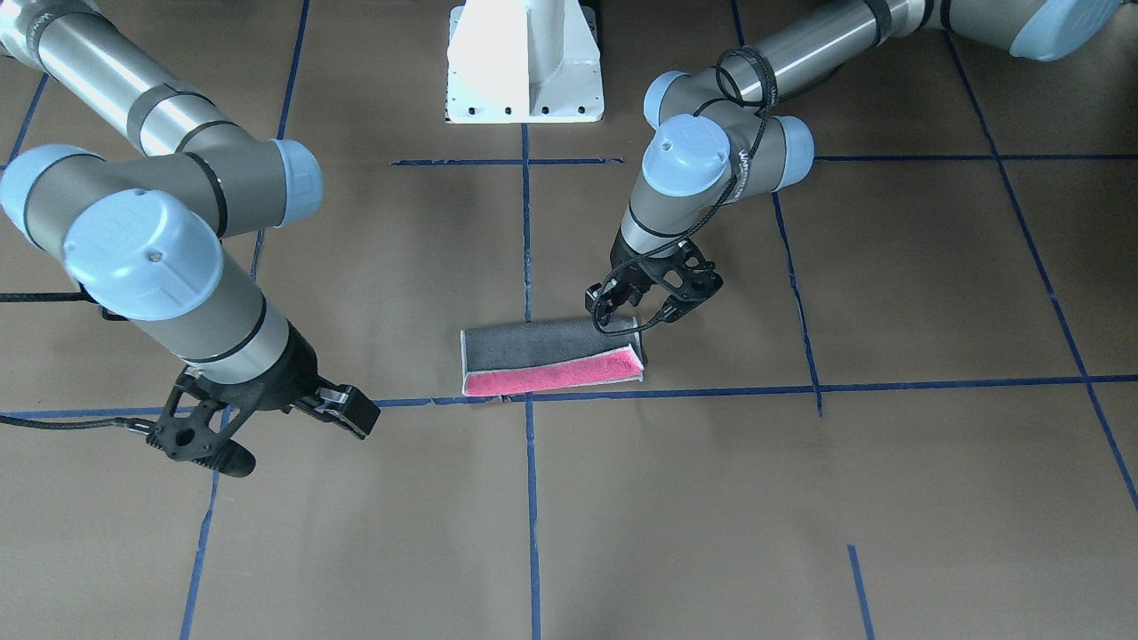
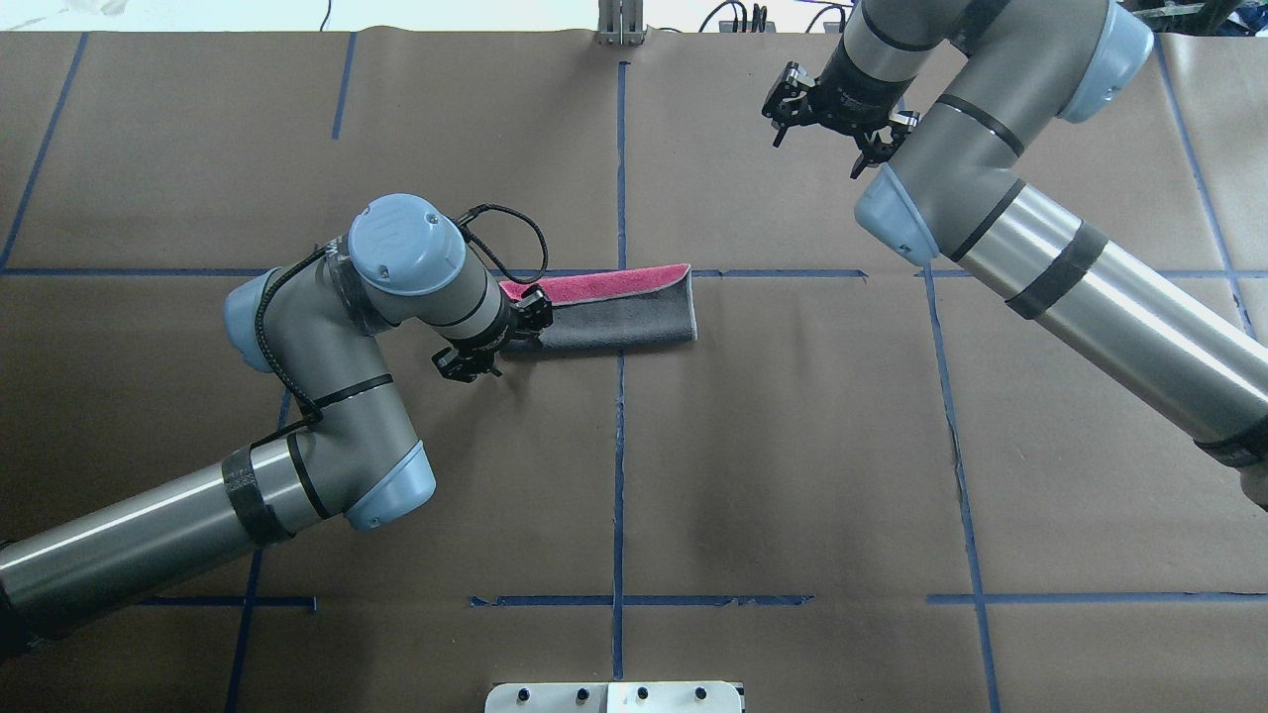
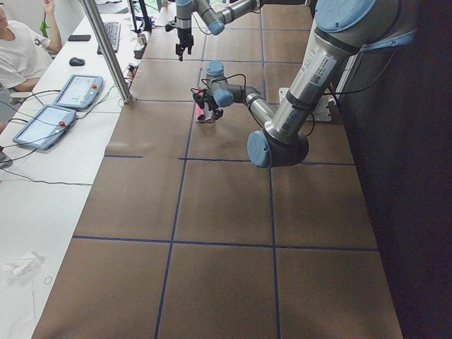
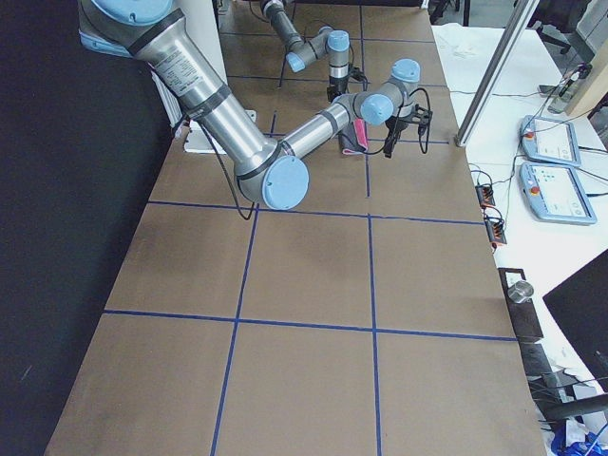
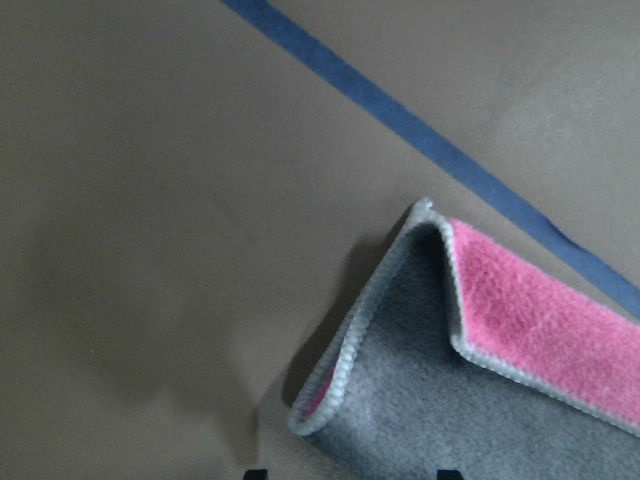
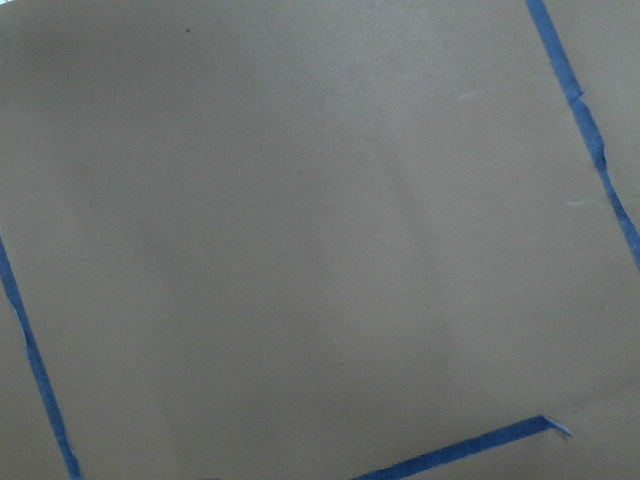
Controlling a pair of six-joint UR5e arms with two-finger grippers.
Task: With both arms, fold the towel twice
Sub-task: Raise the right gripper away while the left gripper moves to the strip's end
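Currently towel [image 1: 551,357] folded; left gripper [image 1: 638,313] spread at end; right gripper [image 1: 284,436] apart.

Left gripper [image 1: 633,316] over towel [image 1: 542,348] end (right gripper [image 1: 293,440] apart).

We are in a robotics lab. A left arm [image 2: 297,446] and a right arm [image 2: 1090,277] reach over a table [image 2: 792,446] covered in brown paper and gridded with blue tape [image 2: 618,446], near a white bolted pedestal [image 1: 524,62]. On a white bench [image 3: 42,212] alongside lie teach pendants [image 3: 78,90], a keyboard [image 3: 111,35] and a mouse [image 3: 77,61], with an operator [image 3: 21,53] seated there.
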